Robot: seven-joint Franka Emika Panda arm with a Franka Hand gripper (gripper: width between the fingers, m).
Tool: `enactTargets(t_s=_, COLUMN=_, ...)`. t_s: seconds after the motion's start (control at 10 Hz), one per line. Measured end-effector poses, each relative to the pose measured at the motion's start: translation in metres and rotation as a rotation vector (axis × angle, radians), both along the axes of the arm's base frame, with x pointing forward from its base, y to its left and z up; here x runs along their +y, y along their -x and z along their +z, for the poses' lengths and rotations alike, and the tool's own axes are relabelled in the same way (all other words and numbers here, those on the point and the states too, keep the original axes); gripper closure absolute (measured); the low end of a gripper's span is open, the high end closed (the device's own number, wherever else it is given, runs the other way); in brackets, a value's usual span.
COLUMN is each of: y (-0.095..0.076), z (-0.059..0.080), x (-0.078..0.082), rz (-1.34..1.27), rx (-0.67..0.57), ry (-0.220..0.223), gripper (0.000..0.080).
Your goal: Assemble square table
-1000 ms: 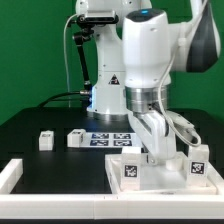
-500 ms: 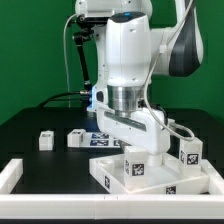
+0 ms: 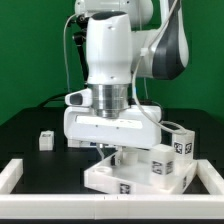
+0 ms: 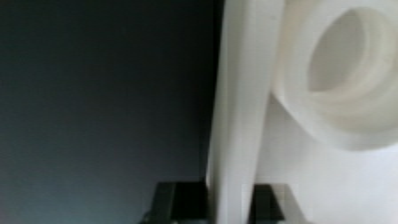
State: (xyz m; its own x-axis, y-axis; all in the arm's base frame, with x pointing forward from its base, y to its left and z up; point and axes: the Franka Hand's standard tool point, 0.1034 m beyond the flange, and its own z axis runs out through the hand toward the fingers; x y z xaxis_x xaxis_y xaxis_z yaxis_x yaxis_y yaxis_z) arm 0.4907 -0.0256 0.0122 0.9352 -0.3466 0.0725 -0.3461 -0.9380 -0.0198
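The square table's flat white panel (image 3: 128,180) lies low at the front, right of centre in the exterior view. My gripper (image 3: 113,152) is shut on its edge from above. In the wrist view the panel's edge (image 4: 240,110) runs as a white strip between my two dark fingertips (image 4: 178,203), with a round white boss (image 4: 352,75) on the panel beside it. Two tagged white legs (image 3: 181,143) (image 3: 160,166) stand at the panel's right part; I cannot tell whether they are fixed to it. One loose tagged leg (image 3: 44,140) lies on the black table at the left.
The low white border wall (image 3: 10,176) runs along the left and the front edge (image 3: 60,216). The robot's base and cables (image 3: 70,70) stand behind. My wide gripper body hides the marker board and the table behind it.
My arm has swung toward the exterior view's left and turned. The panel in its grip has slid left and rotated with it, and the legs on its right part moved along.
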Motion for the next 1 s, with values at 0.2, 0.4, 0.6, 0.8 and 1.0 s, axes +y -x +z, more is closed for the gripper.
enactTargets(t_s=0.2, y=0.001, z=0.0, x=-0.003, rz=0.099, rx=0.003, ry=0.01, gripper=0.0734)
enactTargets(t_s=0.4, y=-0.001, z=0.0, x=-0.005, rz=0.267, rx=0.018, ry=0.025, gripper=0.0734)
enactTargets(t_s=0.6, y=-0.021, z=0.006, x=-0.014, rz=0.484, rx=0.04, ry=0.038, gripper=0.0737)
enactTargets(t_s=0.8, y=-0.035, z=0.007, x=-0.029, rz=0.776, rx=0.012, ry=0.066, gripper=0.0737)
enactTargets(t_s=1.0, y=-0.033, z=0.006, x=-0.028, rz=0.856, rx=0.021, ry=0.073, gripper=0.0737)
